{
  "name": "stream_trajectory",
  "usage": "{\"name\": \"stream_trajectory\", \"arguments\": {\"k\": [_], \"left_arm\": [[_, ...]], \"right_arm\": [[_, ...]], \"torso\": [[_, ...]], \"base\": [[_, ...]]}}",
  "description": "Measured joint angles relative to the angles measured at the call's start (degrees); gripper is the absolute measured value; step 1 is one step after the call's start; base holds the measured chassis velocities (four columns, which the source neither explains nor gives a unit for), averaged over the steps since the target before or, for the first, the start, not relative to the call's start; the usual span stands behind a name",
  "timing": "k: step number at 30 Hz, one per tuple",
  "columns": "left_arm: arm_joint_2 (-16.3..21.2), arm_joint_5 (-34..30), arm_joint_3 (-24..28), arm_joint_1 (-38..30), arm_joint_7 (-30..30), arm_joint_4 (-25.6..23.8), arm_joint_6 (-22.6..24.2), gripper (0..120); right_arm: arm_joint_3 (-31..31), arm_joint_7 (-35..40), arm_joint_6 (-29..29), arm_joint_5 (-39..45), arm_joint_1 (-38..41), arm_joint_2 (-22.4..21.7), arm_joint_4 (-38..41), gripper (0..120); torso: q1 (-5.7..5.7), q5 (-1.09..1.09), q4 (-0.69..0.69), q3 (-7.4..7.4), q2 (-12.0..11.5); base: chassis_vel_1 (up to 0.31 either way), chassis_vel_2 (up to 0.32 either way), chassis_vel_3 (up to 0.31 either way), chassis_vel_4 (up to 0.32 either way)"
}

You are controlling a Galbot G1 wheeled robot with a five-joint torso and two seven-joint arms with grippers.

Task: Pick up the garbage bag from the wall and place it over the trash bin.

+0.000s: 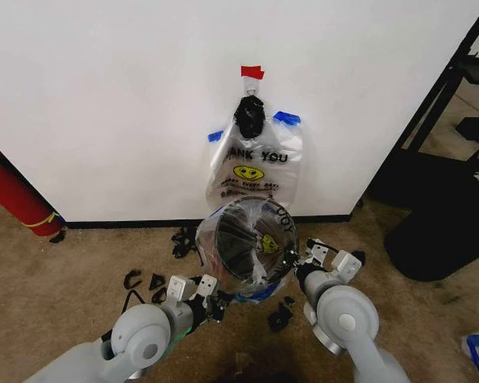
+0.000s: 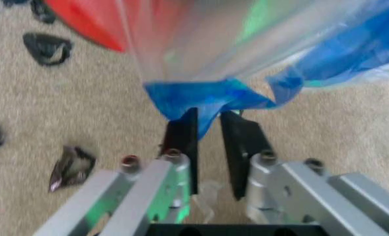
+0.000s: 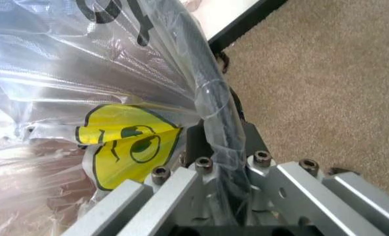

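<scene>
Head view first: the bin point(image 1: 227, 243) sits on the carpet point(image 1: 80, 255) just in front of the wall point(image 1: 104, 96), tipped so its black inside faces up toward the camera. The bag point(image 1: 275, 219) is stretched across the bin's mouth, clear and crinkly. The left gripper point(image 1: 215, 299) is at the bin's lower left edge and the right gripper point(image 1: 303, 259) is at its right edge, so one on each side. Another bag printed THANK YOU point(image 1: 255, 163) hangs on the wall right behind the bin, with blue tape at its corners. There's a red cylinder point(image 1: 12, 191) off to the left, and black scraps point(image 1: 144, 283) lie on the carpet near the left arm.

Left wrist view: the left gripper point(image 2: 211, 120) has its jaws nearly together, with a blue patch point(image 2: 201, 96) on the bag's edge loose between them. The clear film point(image 2: 201, 39) fans out beyond it, and something red is just past that. Carpet underneath.

Right wrist view: the right gripper point(image 3: 221, 142) has its jaws clamped on the bag where the film wraps a dark rounded edge point(image 3: 211, 98), which looks like the bin's rim, though I can't say for sure. Funny thing, this bag carries a yellow smiley point(image 3: 132, 142) and black lettering right beside the jaws. The black baseboard point(image 3: 247, 24) and carpet are behind it.
</scene>
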Motion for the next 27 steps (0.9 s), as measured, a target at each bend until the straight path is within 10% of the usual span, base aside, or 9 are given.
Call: {"name": "stream_trajectory", "arguments": {"k": [18,27], "left_arm": [[3.38,0.63,-8.46,7.8,-1.78,-7.79,-1.24,85],[4.68,-1.87,-8.88,5.7,-4.45,-10.55,-1.55,59]], "right_arm": [[0.82,-2.64,1.51,-5.96,-2.41,0.71,-0.73,0],[-0.66,-4.15,3.14,-10.66,-2.56,2.2,-2.21,0]], "torso": [[0.0,0.0,-0.02,0.0,0.0],[0.0,0.0,0.0,0.0,0.0]], "base": [[0.0,0.0,0.0,0.0],[0.0,0.0,0.0,0.0]]}}
